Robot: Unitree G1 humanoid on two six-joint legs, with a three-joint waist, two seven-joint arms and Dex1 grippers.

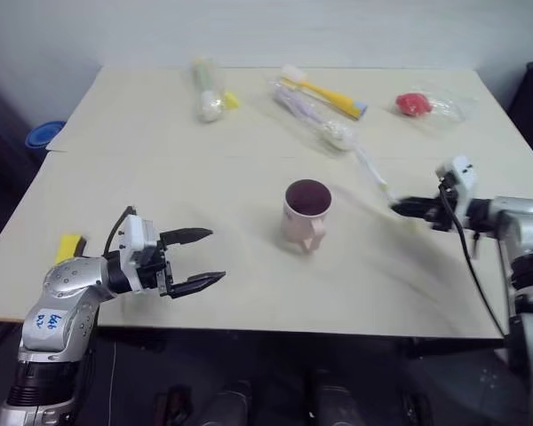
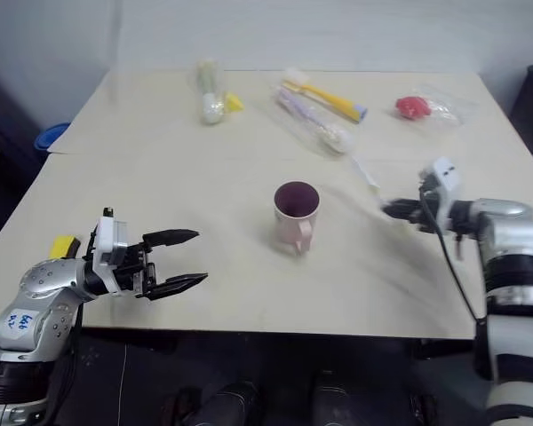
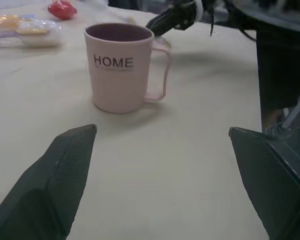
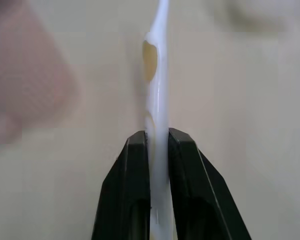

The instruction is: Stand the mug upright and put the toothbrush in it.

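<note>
Mug (image 1: 306, 213) stands upright mid-tabletop (image 1: 249, 160). Right gripper (image 4: 159, 142) clamps the toothbrush (image 4: 157, 95) near the right edge; left gripper (image 1: 200, 259) gapes, empty.

Silver metal arms, black two-fingered left pincer (image 1: 204, 259), white wrist blocks, black cables, blue-scrawled label.
</note>
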